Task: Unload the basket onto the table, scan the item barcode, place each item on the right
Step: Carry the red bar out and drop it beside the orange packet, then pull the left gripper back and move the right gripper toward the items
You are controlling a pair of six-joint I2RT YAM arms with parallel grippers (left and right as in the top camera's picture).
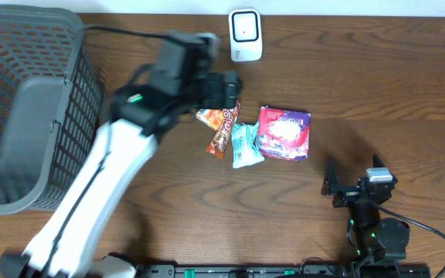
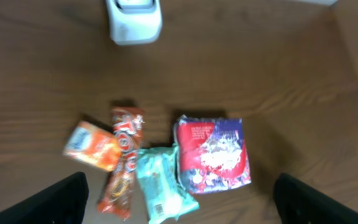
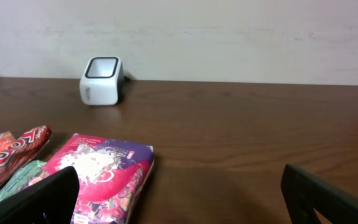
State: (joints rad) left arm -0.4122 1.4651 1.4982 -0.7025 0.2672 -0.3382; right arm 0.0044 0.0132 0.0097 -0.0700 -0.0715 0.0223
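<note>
Plastic-film wrappers make up the whole lot to be scanned: a small orange packet (image 2: 92, 146), a long orange-red bar (image 2: 124, 162), a teal packet (image 2: 163, 183) and a red-and-purple bag (image 2: 213, 154). They lie in a close cluster on the brown counter (image 1: 377, 77), edges touching or overlapping. All four look light, soft and slippery, likely to crumple or slide rather than resist. I would pinch one across its narrow width, near a sealed end or through the flat middle, and keep the printed code facing outward. The bag looks puffier and may squash if gripped hard. The white scanner (image 1: 246, 35) stands well apart at the far edge of the counter, and a grey basket (image 1: 83, 46) sits off to the left. The left claw (image 1: 230, 93) hangs over the orange end of the cluster, spread wide and holding nothing. In its wrist view the teal packet and the bar lie between its two fingers, not yet touched, so which item it will take I cannot tell. The right claw (image 1: 332, 184) is held above the right side of the counter, also spread wide and empty, with the bag just ahead to its left.
</note>
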